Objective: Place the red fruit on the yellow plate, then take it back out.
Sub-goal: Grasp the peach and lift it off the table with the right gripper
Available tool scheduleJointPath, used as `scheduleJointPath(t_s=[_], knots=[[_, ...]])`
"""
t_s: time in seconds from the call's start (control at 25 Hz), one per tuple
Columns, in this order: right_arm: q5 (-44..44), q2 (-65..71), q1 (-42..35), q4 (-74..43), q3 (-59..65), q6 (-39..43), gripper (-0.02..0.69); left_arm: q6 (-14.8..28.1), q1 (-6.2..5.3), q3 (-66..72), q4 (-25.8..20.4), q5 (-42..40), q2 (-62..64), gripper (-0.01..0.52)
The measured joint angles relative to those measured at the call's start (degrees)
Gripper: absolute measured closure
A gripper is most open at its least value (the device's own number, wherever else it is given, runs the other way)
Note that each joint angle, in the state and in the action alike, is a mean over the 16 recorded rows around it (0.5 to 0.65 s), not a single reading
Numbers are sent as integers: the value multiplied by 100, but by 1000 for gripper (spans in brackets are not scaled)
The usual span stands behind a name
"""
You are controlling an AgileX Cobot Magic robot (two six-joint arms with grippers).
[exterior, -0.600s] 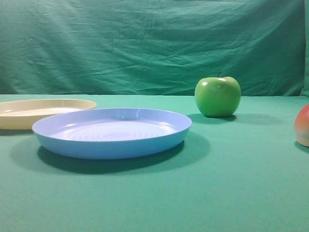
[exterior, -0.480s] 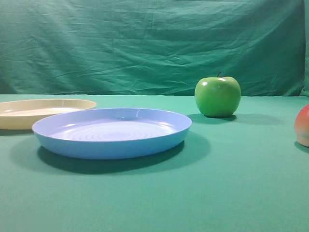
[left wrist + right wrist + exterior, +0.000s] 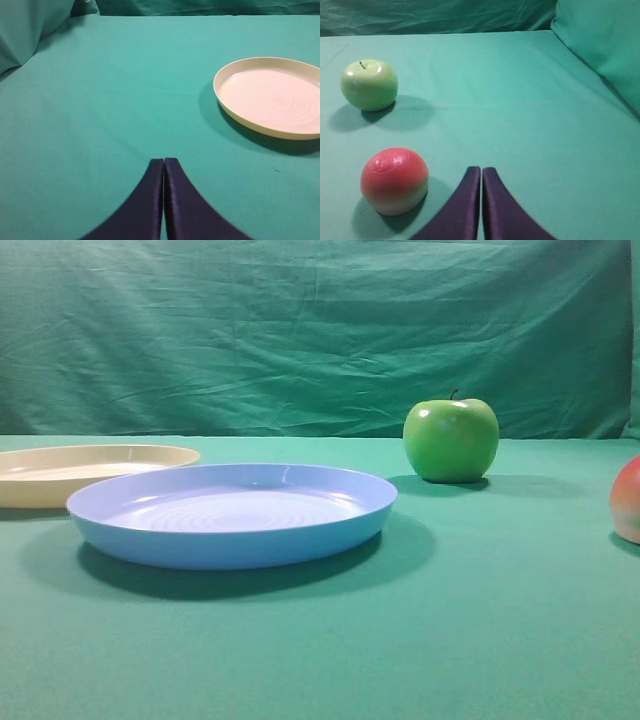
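The red fruit rests on the green cloth, red on top and cream below; in the exterior view only its left part shows at the right edge. My right gripper is shut and empty, just right of the fruit and not touching it. The yellow plate lies empty on the cloth, also seen at the far left of the exterior view. My left gripper is shut and empty, over bare cloth to the near left of that plate. Neither gripper shows in the exterior view.
A light blue plate lies in the middle, overlapping the yellow plate's view. A green apple with a stem stands behind it, seen also in the right wrist view. Green cloth rises as a backdrop and at both sides.
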Motion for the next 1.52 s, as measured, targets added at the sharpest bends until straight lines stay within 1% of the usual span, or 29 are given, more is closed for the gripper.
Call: scheduleJointPath(t_s=[0.32,0.76,0.92,1.12,1.36,1.52], knots=[[-140,0,0,1,0,17,665,0,0,0,0,0,0,514],[-1430,6,0,586,-115,242,665,0,0,0,0,0,0,514],[-1620,131,0,837,-389,306,665,0,0,0,0,0,0,514],[-1165,579,0,951,-930,260,665,0,0,0,0,0,0,514],[-193,1468,0,1016,-1700,43,665,0,0,0,0,0,0,514],[502,2099,0,1151,-2121,-336,665,0,0,0,0,0,0,514]])
